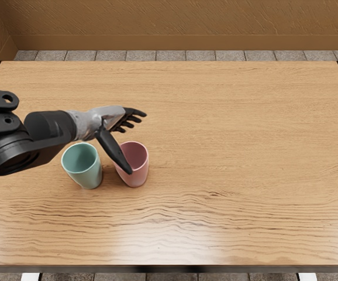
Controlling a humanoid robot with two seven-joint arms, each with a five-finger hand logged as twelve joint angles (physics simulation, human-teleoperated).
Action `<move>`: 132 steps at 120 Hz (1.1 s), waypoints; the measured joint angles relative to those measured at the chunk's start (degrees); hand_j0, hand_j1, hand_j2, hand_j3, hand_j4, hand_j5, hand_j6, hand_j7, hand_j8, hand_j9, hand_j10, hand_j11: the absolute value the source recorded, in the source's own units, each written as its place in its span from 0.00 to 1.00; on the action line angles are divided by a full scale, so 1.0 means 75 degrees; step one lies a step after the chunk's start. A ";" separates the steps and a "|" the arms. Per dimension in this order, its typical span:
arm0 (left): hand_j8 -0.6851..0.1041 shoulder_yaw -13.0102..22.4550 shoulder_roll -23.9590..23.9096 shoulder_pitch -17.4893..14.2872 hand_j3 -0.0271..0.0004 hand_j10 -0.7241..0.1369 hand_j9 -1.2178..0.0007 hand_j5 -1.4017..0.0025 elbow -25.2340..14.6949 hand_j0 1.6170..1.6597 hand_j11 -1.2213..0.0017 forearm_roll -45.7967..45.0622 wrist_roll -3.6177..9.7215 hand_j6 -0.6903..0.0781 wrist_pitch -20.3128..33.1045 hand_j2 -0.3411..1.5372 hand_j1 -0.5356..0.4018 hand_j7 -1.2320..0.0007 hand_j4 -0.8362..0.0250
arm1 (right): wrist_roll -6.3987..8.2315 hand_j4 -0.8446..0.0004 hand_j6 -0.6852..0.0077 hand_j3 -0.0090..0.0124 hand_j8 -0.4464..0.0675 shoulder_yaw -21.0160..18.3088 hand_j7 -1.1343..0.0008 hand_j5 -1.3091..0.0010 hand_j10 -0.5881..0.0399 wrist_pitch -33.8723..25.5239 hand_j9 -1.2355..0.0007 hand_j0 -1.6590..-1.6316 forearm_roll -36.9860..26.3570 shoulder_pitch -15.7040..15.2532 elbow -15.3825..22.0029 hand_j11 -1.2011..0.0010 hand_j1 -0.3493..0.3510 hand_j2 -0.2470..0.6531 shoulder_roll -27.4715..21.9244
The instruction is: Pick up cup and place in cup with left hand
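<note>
Yeah, the left hand (pixel 111 122) is empty, fingers splayed, thumb across the pink cup (pixel 138 174), which stands beside the teal cup (pixel 85 172) on the tabletop (pixel 245 140). Coming straight down, that thumb could snag the rim and tip it.

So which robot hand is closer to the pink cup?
Left. The left robot hand is near the pink cup, its thumb overlapping it in this view; the right robot hand isn't visible.

Left cup (pixel 87 177) beside right cup (pixel 139 177) on table (pixel 233 140)
</note>
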 joint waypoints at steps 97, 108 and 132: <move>0.61 0.0514 -0.0539 -0.0053 0.99 0.60 0.77 0.80 0.0031 0.94 0.77 0.0008 0.0299 0.63 0.0876 0.19 0.72 0.78 0.73 | 0.0000 0.98 0.97 0.42 0.84 0.0001 0.98 0.98 0.91 0.0000 0.98 0.04 -0.0002 0.0000 0.0000 0.98 0.03 0.27 0.0000; 0.61 0.0531 -0.0512 -0.0074 0.99 0.61 0.77 0.80 0.0061 0.94 0.77 0.0014 0.0286 0.63 0.1088 0.18 0.74 0.77 0.74 | 0.0000 0.98 0.97 0.42 0.84 0.0002 0.98 0.98 0.91 0.0000 0.98 0.04 -0.0001 0.0000 0.0000 0.98 0.03 0.27 0.0000; 0.61 0.0536 -0.0441 -0.0135 0.99 0.61 0.78 0.81 0.0075 0.95 0.78 0.0014 0.0257 0.64 0.1147 0.20 0.71 0.78 0.74 | 0.0000 0.98 0.97 0.42 0.84 0.0002 0.98 0.98 0.91 0.0000 0.98 0.04 -0.0002 0.0000 0.0001 0.98 0.03 0.27 0.0000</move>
